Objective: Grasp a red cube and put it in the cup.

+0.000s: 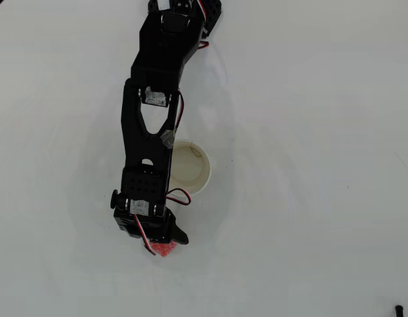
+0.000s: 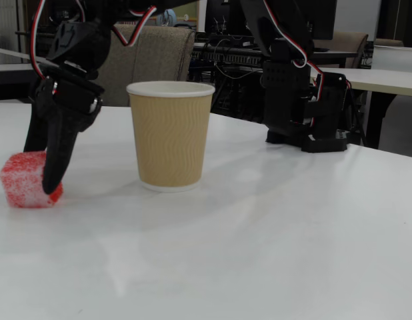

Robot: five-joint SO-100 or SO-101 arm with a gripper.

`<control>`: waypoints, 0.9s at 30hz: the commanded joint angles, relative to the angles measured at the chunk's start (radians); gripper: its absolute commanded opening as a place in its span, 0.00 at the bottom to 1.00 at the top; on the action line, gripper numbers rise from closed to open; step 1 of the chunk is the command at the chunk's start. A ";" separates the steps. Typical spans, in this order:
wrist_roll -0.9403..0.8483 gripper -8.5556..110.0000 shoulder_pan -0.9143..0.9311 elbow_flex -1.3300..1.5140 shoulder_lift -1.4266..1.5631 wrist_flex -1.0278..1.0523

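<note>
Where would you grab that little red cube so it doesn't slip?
Across two opposite flat sides, coming straight down from above. The red cube sits flat on the table, top face free, and the gripper already straddles it that way.

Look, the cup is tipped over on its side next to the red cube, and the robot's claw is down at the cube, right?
Not quite. The fixed view shows the cup standing upright, mouth up, not tipped over. The rest holds: it stands near the red cube, and the gripper is down at the cube.
</note>
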 commanded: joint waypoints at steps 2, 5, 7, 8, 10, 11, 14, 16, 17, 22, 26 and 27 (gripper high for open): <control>0.003 0.23 0.011 -0.091 0.032 -0.015; 0.006 0.17 0.012 -0.089 0.032 -0.015; 0.006 0.16 0.014 -0.089 0.032 -0.015; 0.006 0.16 0.015 -0.089 0.032 -0.015; 0.006 0.15 0.015 -0.089 0.032 -0.015; 0.006 0.15 0.015 -0.089 0.032 -0.017; 0.008 0.14 0.017 -0.089 0.032 -0.017; 0.008 0.14 0.018 -0.089 0.032 -0.017; 0.008 0.14 0.018 -0.089 0.032 -0.017; 0.006 0.20 0.025 -0.089 0.029 -0.023; -0.006 0.23 0.031 -0.089 0.011 -0.060; -0.006 0.23 0.034 -0.091 0.006 -0.072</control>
